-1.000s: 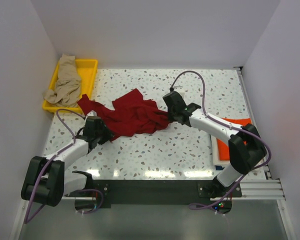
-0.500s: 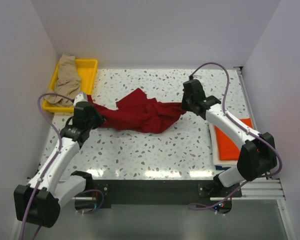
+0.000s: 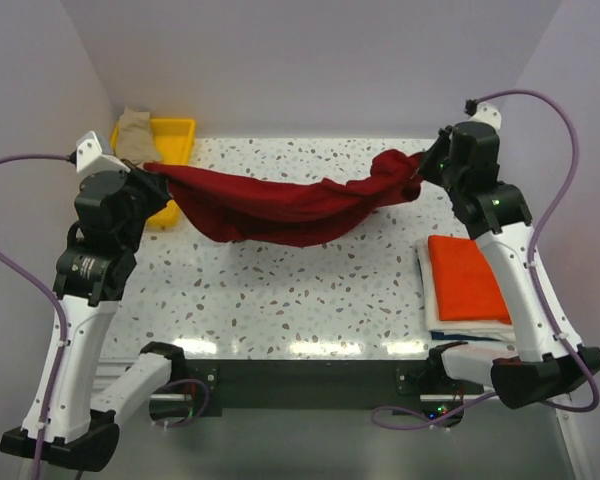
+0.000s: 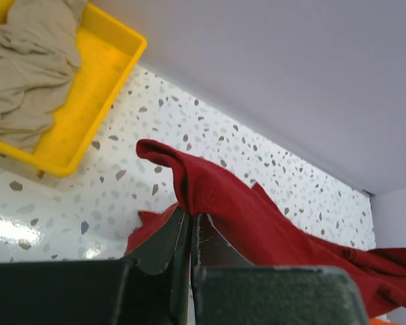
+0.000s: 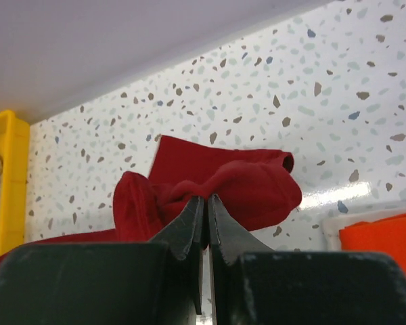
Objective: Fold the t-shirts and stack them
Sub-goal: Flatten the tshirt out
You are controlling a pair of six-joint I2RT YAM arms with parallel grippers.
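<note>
White walls close in on three sides of a pale speckled worktop (image 3: pixel 310 290), glossy along its near edge where the lamps reflect. We have both arms raised high and swung outward. Our left arm stands tall at the left side, with the left hand (image 3: pixel 150 180) turned inward just beside the yellow tray (image 3: pixel 177 130). Our right arm reaches up toward the far right corner, with the right hand (image 3: pixel 427 168) pointing back to the left.

Each hand is pinching one end of the dark red t-shirt (image 3: pixel 280 205). In both wrist views we see the fingers pressed together with a fold of red cloth caught at their tips. The shirt hangs between us as a sagging band across the far half of the worktop, bunched at its right end and drooping lowest in the middle. We cannot tell whether that low part touches the surface.

The tan-beige t-shirt (image 3: pixel 132 127) lies crumpled in the tray. At the right edge the bright orange t-shirt (image 3: pixel 465 278) sits folded on a folded white t-shirt (image 3: pixel 428 295), well apart from the red one.

Half a second ago our hands were lower and closer together, and the red shirt lay rumpled on the worktop between them. A second ago it was a heap in the centre with a hand at each side. Now it is lifted and drawn out wide. The tray, the tan shirt and the folded stack have not shifted.
</note>
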